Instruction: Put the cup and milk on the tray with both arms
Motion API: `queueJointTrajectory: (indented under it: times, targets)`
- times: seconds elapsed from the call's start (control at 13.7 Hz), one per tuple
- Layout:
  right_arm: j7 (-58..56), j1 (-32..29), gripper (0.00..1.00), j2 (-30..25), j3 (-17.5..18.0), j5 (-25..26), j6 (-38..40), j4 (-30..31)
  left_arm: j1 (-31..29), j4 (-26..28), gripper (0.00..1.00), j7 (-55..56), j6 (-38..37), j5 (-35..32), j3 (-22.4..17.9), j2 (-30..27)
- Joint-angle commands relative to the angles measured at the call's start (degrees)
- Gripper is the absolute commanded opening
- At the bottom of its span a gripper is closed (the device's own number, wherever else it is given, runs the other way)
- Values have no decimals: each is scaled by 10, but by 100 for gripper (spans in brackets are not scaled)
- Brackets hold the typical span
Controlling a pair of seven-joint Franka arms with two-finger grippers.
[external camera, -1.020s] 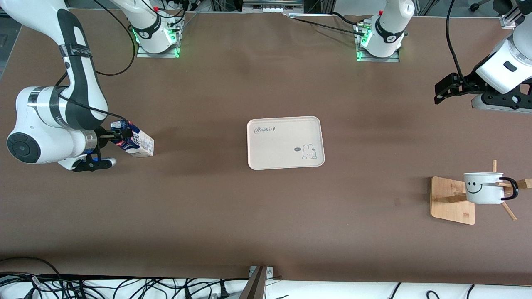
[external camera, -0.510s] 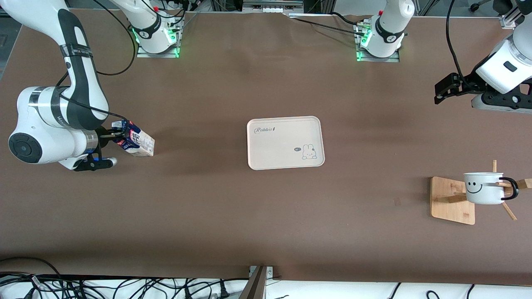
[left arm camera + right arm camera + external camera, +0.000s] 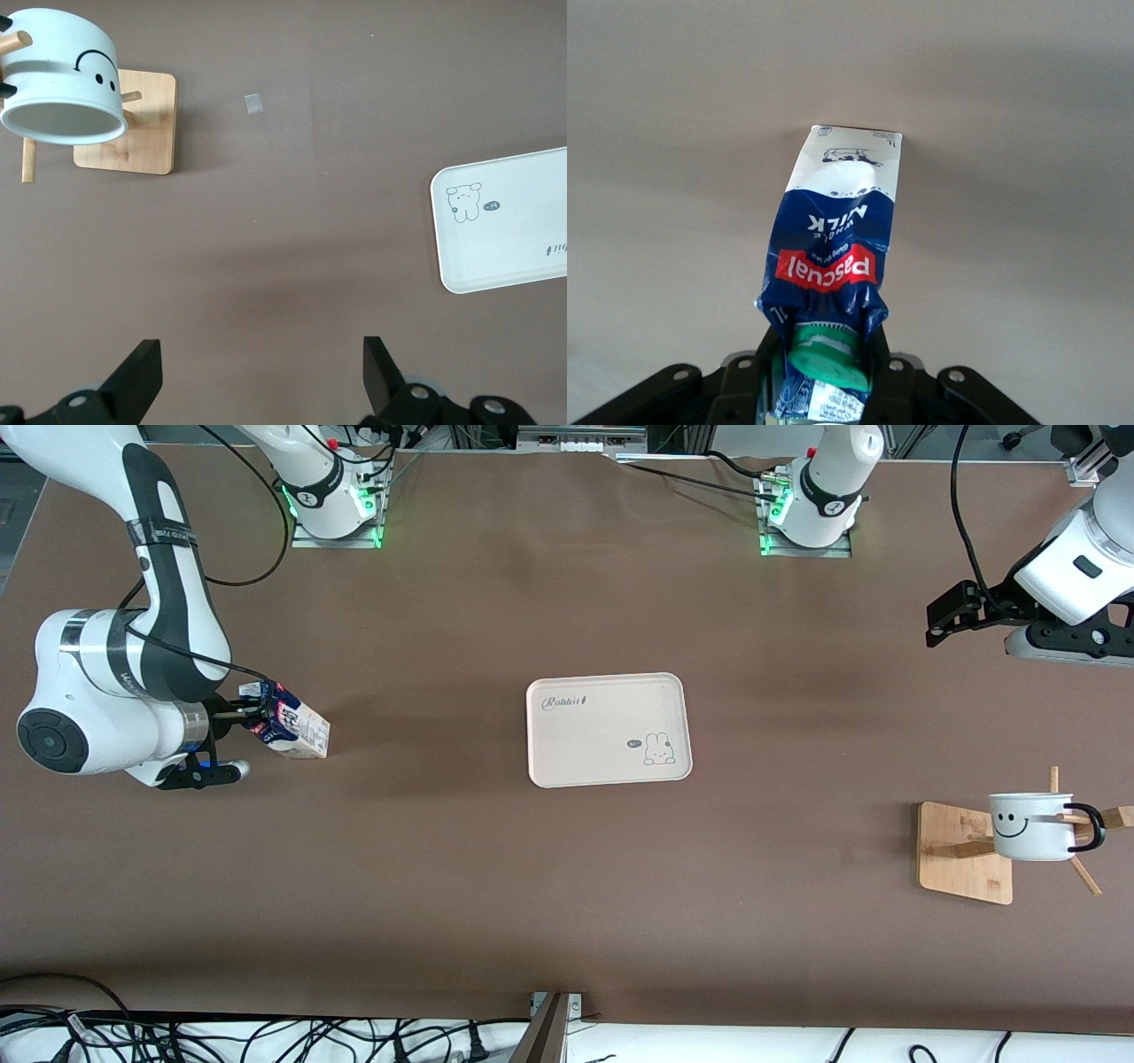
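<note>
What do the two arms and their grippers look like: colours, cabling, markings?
Both arms are glossy white with dark grey joint sections and black cables trailing along them. The right arm has a dark band with small white lettering. The right gripper and left gripper are black, two-fingered. Each base glows green.

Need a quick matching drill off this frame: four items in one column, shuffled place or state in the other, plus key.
1. milk
2. cup
3. tray
4. left gripper

A. open, over bare table at the left arm's end
B. hung on the wooden stand
C. pinched at its top by the right gripper
D. nothing on it, mid-table

Pairs: 1-C, 2-B, 3-D, 4-A
</note>
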State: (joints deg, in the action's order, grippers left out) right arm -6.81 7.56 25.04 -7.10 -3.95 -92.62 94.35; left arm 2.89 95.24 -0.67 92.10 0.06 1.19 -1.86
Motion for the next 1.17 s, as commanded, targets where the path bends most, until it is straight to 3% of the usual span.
queueJointTrajectory:
  times: [0.0, 0.73, 1.09]
  targets:
    - [-3, -2, 0, -5, 1, -14, 5, 12, -3, 6, 100, -11, 0, -8, 2, -10]
    - [0, -2, 0, -35, -1, -20, 60, -6, -3, 6, 100, -11, 2, -8, 2, -10]
    - [7, -2, 0, -42, -3, -20, 126, -67, -4, 7, 100, -10, -2, -8, 2, -10]
